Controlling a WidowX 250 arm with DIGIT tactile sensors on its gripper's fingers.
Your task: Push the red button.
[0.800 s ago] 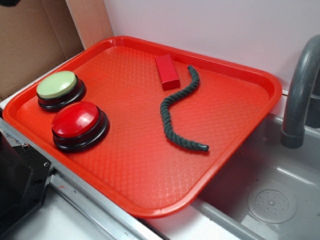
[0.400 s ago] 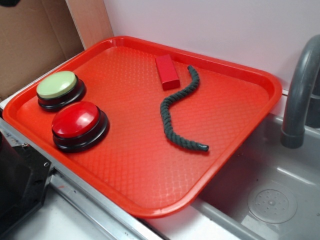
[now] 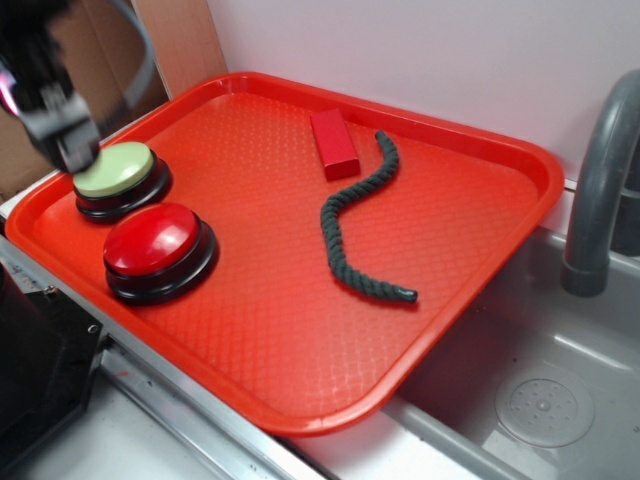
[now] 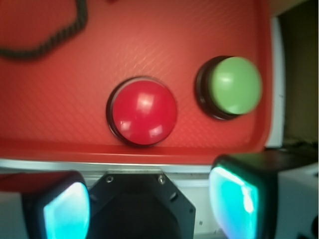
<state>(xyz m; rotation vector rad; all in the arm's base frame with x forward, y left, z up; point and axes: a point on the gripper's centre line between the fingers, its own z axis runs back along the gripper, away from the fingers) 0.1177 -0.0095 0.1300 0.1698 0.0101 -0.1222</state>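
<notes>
Hand (image 3: 62,125) blurred (arm cut off top left).

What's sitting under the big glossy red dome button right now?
The glossy red dome button sits on its black circular base, which rests on the textured red plastic tray. Whatever is beneath the base is covered.

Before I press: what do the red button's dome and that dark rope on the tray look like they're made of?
The red button: its dome looks like glossy hard plastic, with sharp white highlights in the wrist view; its black base seems plastic too. The dark rope looks like twisted fibre cord, matte, with visible braid ridges, likely cotton or synthetic; I can't tell which. The tray appears to be textured red plastic.
</notes>
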